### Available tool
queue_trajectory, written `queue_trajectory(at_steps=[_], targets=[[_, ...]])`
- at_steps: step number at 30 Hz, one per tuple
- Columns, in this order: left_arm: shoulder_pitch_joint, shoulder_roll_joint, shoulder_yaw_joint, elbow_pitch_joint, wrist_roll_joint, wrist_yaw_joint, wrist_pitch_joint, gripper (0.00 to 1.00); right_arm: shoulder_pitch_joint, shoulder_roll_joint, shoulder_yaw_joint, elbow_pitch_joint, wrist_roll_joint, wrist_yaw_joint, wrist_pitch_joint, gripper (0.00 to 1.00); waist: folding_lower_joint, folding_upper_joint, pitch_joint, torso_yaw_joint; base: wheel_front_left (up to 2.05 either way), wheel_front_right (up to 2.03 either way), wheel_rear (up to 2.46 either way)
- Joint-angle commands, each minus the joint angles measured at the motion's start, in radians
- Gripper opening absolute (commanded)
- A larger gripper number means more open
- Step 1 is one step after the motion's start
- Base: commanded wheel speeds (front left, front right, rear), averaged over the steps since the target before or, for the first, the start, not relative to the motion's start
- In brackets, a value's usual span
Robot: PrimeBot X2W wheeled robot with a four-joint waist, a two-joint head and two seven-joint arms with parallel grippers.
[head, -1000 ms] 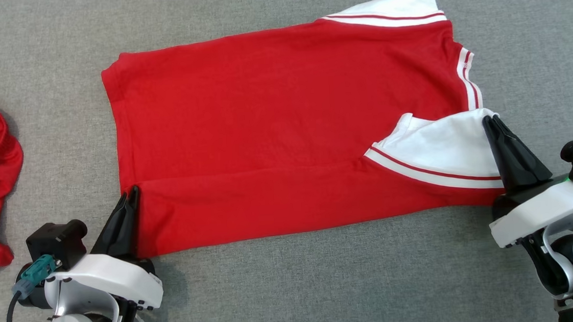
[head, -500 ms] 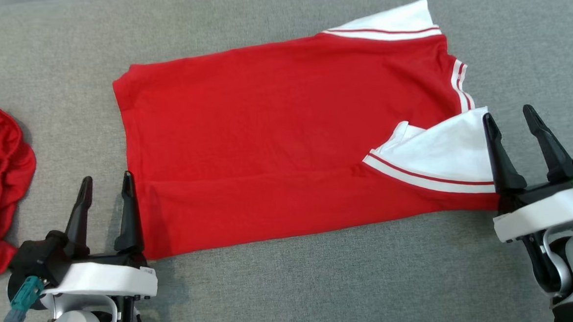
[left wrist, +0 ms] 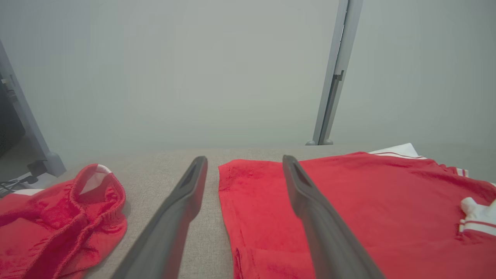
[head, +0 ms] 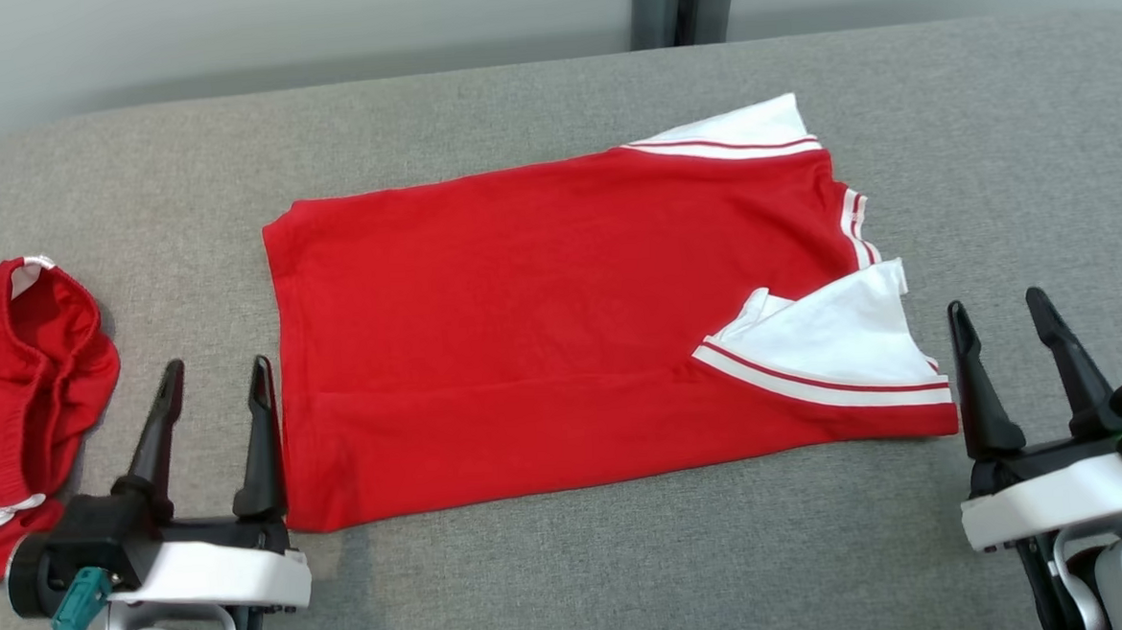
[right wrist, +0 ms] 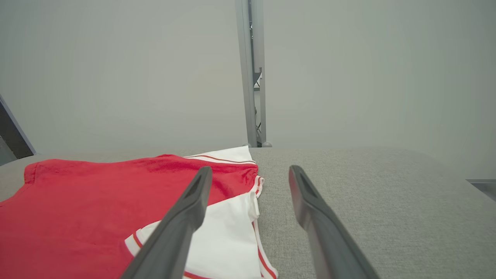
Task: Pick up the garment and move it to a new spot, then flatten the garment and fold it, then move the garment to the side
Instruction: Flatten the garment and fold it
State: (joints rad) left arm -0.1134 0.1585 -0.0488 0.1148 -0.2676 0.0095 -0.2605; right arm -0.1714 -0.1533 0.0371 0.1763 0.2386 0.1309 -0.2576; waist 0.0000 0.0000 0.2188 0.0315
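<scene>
Both of my hands stand released over the grey worktop (head: 575,574), fingers spread and gripping nothing. The red garment (head: 522,307) lies flat and partly folded between them. Its edge is just beside the inner finger of the left hand (head: 216,367), and its white-trimmed end is near the inner finger of the right hand (head: 994,302). A crumpled second red piece (head: 17,382) lies on the outer side of the left hand.

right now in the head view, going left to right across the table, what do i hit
crumpled red garment → left claw, open → red shirt with white sleeves → right claw, open
</scene>
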Motion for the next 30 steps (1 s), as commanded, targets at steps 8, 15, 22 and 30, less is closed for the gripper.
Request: queue_trajectory(at_steps=[8, 15, 22, 30], targets=[[0.031, 0.006, -0.015, 0.029, 0.015, -0.004, -0.004, 1.0, 0.025, 0.002, 0.003, 0.008, 0.011, 0.0, -0.009, 1.0, 0.0, 0.0, -0.017, -0.013, 0.0, 0.0, 0.0], [0.004, 0.009, -0.026, 0.066, 0.016, -0.011, -0.005, 1.0, 0.009, -0.005, 0.007, 0.019, 0.025, 0.0, -0.007, 1.0, 0.0, 0.0, -0.009, -0.01, 0.0, 0.0, 0.0], [0.022, -0.008, -0.046, 0.182, -0.028, -0.048, 0.013, 1.0, -0.004, -0.001, 0.034, 0.128, 0.045, 0.0, 0.016, 1.0, 0.0, 0.0, 0.031, -0.003, 0.0, 0.0, 0.0], [-0.022, -0.027, -0.05, 0.354, -0.096, -0.093, 0.014, 1.0, -0.053, 0.002, 0.082, 0.288, 0.09, 0.0, 0.026, 1.0, 0.0, 0.0, 0.07, 0.006, 0.0, 0.0, 0.0]])
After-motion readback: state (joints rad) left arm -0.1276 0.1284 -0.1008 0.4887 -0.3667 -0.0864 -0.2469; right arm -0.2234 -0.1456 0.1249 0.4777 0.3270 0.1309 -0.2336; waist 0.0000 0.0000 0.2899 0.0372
